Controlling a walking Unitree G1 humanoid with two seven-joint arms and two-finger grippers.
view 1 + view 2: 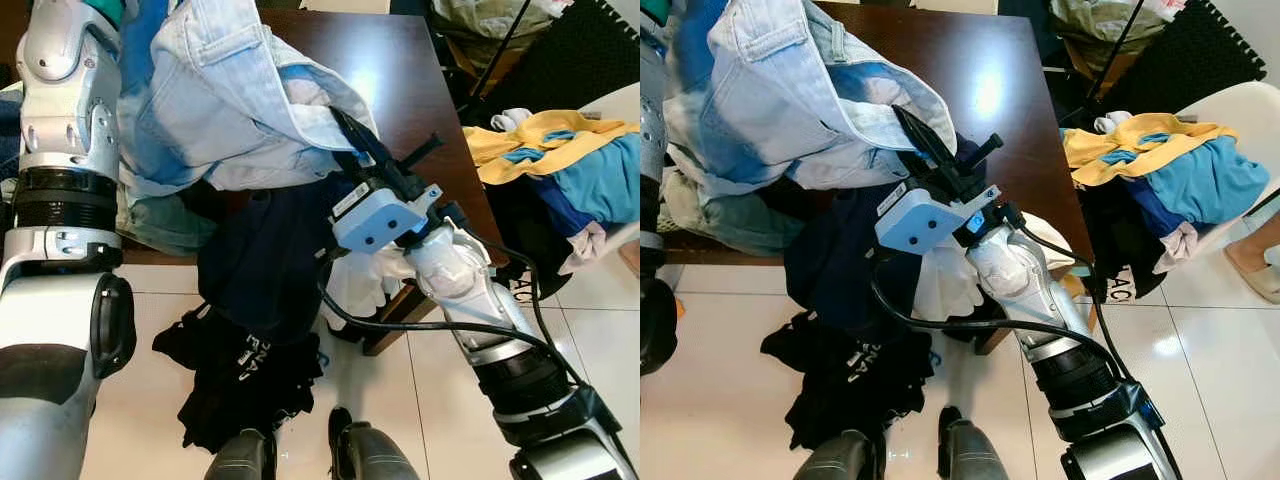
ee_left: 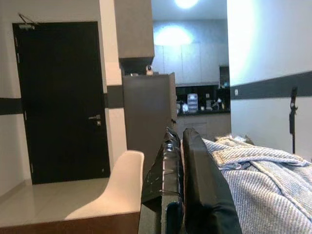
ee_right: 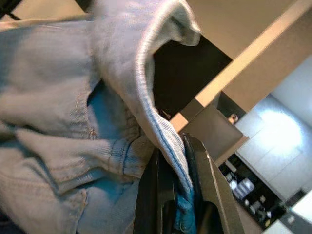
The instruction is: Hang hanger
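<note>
— Jaws?
— My right gripper point(image 3: 181, 168) pinches the denim jacket point(image 1: 235, 110) hem; my left gripper point(image 2: 181, 161) is closed well off to the left.
— Jacket?
— Lifted over the bench point(image 1: 400, 70). I can't make out a hanger.

Place: a lived-in home, an open room running into a kitchen area.
Floor: glossy white tiles point(image 1: 150, 420) are reflecting the ceiling light.
Furniture: a dark brown wooden table point(image 1: 980, 70) and a white moulded plastic chair point(image 2: 114, 187) are standing in the room.
Laundry: a heap of yellow and blue clothes point(image 1: 570, 160) is lying on a seat.
Door: a black panel door with a lever handle point(image 2: 63, 102) is closing off one wall.
Kitchen: pale wall cabinets above a cluttered counter point(image 2: 195, 63) are showing at the far end.
</note>
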